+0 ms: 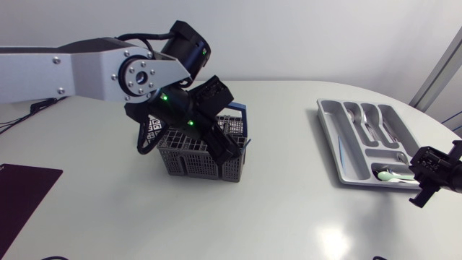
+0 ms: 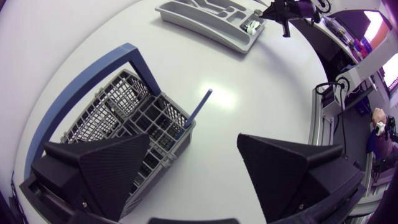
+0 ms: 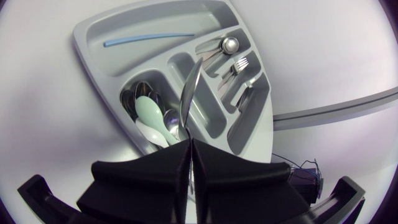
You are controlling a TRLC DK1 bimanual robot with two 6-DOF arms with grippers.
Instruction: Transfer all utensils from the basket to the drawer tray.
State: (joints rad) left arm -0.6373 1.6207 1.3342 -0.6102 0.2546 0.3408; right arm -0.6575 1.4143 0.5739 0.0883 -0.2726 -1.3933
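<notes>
The right gripper's fingers are pressed onto the handle of a silver utensil. It is held pointing out over the grey drawer tray at the bench's right, above a divider beside the compartment of spoons. Before release it should be lowered and lined up lengthwise with one compartment, so that no divider is straddled. The left gripper is held with fingers spread over the right end of the utensil basket, mid-bench, where a blue straw stands. The straw is best straddled squarely before being pinched.
</notes>
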